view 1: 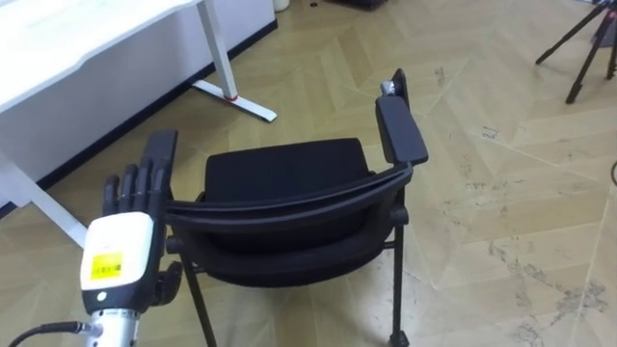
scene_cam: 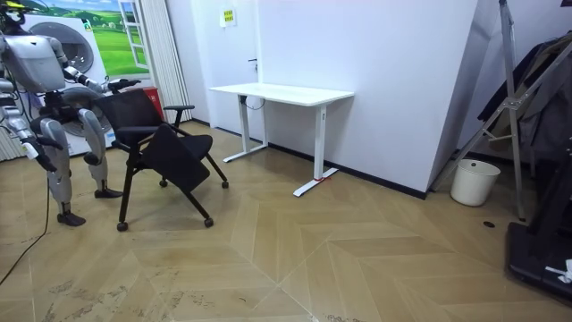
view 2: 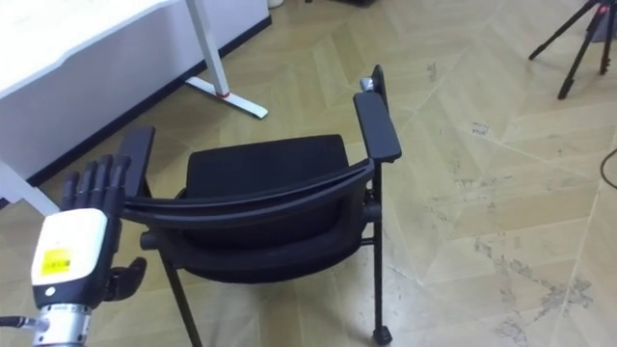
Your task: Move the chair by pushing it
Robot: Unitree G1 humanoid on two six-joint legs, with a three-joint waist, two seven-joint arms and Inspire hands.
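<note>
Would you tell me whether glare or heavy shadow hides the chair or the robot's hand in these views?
Left eye view: the white desk is brightly lit, yet the black chair and the left hand stand out plainly against the floor. Room view: soft, even light, with no glare on the chair.

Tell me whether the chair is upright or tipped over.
Upright. In the room view the chair stands on its legs; the left hand, fingers straight, is at its backrest.

A white desk (scene_cam: 281, 92) stands at the wall, white bin (scene_cam: 475, 182) farther along.
</note>
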